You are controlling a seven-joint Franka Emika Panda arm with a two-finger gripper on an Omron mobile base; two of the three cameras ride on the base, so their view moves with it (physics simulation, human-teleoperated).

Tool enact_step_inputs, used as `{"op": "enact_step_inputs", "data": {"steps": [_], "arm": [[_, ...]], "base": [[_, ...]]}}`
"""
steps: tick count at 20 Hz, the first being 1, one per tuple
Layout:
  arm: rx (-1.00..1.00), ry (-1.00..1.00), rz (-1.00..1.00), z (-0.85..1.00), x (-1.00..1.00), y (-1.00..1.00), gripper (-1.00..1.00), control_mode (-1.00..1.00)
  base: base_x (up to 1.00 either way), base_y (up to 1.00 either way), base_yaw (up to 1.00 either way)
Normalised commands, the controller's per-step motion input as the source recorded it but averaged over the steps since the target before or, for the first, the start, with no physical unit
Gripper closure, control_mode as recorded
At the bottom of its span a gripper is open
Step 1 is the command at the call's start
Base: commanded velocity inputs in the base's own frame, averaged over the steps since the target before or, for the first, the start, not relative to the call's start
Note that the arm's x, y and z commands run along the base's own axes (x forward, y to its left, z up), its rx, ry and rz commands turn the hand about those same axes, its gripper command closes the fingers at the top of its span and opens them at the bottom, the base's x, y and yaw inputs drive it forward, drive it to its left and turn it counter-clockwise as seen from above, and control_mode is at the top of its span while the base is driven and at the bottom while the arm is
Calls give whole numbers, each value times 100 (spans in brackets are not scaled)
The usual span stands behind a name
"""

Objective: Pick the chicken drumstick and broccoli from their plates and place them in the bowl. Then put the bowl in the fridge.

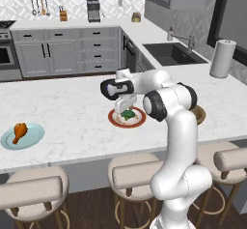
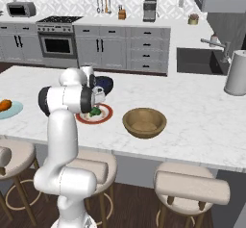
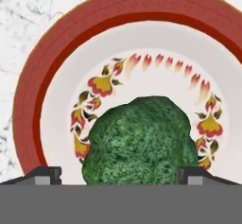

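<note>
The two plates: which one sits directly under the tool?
The red-rimmed white plate holding the broccoli; the open tool hangs over it. The blue plate lies far aside.

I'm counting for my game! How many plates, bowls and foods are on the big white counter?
Plates: 2 (red-rimmed plate, blue plate)
Bowls: 2 (wooden bowl, dark bowl)
Foods: 2 (broccoli, chicken drumstick)
Total: 6

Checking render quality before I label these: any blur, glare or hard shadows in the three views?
Left base view: even, flat light, the broccoli small and soft-edged. Right base view: equally even, the bowl shaded darker inside, no glare. Hand view: the red-rimmed plate sharp, broccoli texture coarse and grainy up close.
</note>
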Motion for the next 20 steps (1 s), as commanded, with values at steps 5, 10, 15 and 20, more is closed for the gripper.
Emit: {"op": "enact_step_inputs", "data": {"steps": [5, 10, 15, 20], "arm": [[0, -22, 8, -46, 0, -20, -100, -100], [0, -35, 9, -64, 0, -8, -100, -100], [0, -4, 5, -39, 0, 0, 100, -100], [0, -1, 2, -16, 0, -3, 100, -100]], "base": [[0, 0, 0], [0, 0, 0], [0, 0, 0], [0, 0, 0]]}}
